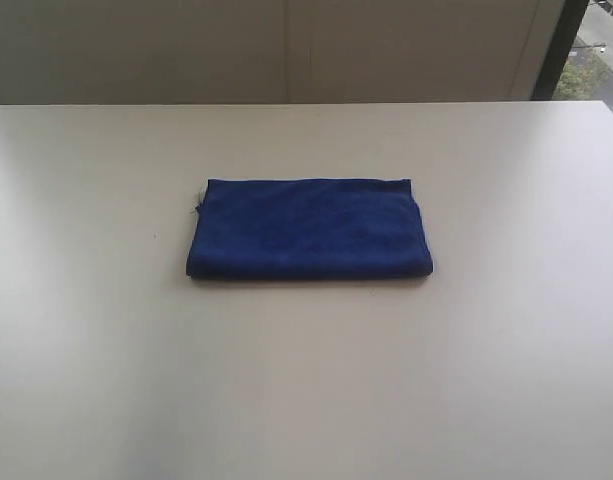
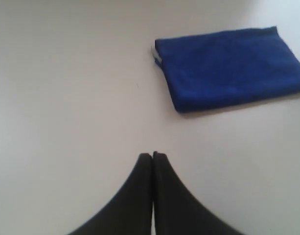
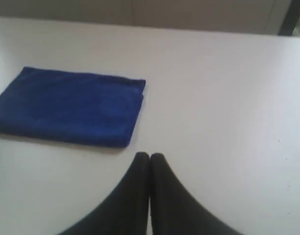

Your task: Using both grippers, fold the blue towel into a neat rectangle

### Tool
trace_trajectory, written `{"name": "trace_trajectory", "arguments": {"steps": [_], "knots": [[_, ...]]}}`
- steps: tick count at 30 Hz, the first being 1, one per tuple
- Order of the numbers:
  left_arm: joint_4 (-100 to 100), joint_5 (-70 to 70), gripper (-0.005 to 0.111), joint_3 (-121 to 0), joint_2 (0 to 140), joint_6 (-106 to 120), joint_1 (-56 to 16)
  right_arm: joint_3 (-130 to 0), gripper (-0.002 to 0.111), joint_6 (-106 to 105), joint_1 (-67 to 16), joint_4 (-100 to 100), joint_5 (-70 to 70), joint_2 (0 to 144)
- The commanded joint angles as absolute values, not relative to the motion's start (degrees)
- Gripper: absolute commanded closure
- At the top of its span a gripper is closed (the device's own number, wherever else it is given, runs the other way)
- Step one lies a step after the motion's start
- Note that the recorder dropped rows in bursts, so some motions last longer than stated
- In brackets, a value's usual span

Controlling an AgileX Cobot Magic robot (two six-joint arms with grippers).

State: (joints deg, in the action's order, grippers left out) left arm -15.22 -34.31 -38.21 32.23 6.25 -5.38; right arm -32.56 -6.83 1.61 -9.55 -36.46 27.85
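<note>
Office-like room: bare white table point(image 1: 86, 350), panelled wall point(image 1: 186, 50) (window point(image 1: 591, 50) beside).

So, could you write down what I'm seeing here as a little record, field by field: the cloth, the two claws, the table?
cloth: blue towel, folded into a flat rectangle
place: lying around the middle of the pale table
label: small white label showing at one short end
left gripper: shut, holding nothing, apart from the towel
right gripper: shut, holding nothing, apart from the towel
arms in exterior view: none visible
task state: the fold looks finished, with fairly even edges
</note>
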Motion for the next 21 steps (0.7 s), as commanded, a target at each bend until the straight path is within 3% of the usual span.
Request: {"name": "trace_trajectory", "arguments": {"steps": [1,4,21], "knots": [[-16.1,-29.9,0.107,-32.2,20.7,6.3,-5.3,-25.9,0.108,-7.3,1.8,-9.5,-30.7,13.4],[-16.1,-21.6,0.107,-25.9,18.8,6.0,-5.3,-19.7,0.108,-7.3,1.8,-9.3,-22.1,8.1],[-16.1,-26.3,0.107,-24.0,18.8,6.2,-5.3,-17.9,0.108,-7.3,1.8,-9.3,-26.8,7.5]]}}
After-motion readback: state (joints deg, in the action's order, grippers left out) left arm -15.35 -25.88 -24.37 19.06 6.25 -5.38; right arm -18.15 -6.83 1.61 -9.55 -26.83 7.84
